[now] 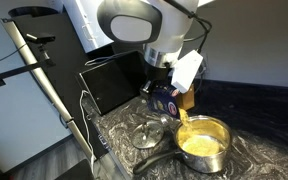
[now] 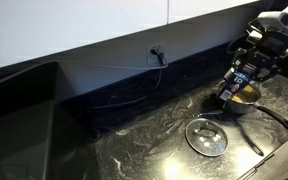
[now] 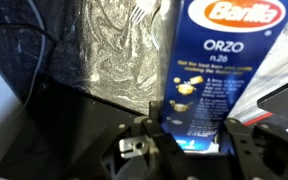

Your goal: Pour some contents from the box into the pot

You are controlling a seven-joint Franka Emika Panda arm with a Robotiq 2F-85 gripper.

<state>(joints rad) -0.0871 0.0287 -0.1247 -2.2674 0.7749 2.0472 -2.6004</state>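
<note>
The gripper [image 3: 194, 130] was clamped on the box [image 3: 219, 60], one finger on each side of its lower part in the wrist view. It held the box tilted in the air, low end down, right above the pot [image 1: 206, 166]. In both exterior views the pot stood on the counter [image 2: 134, 130], toward one end and set back from the front edge. The lid [image 2: 206, 137] lay flat between the pot and that edge. The pot's handle [image 2: 279, 118] pointed away from the box.

An exterior view showed a yellow streak [image 1: 184, 118] running from the box's low end toward the pot's yellow inside. That was probably orzo falling, though it might have been a flap. So the pour looked to be under way.

To do it well, the box's mouth needed to sit over the middle of the pot, not the rim, so that no grains bounced onto the counter or the lid. The tilt was best changed slowly with the wrist alone, since small pasta tends to rush out once it starts. The task asked only for some, so the right finish was an early roll back to upright, done above the pot so late grains landed inside. A light carton crushes easily, so the grip needed to be firm without tightening. The box also had to stay clear of the rim, because a knock could shift the pot.
</note>
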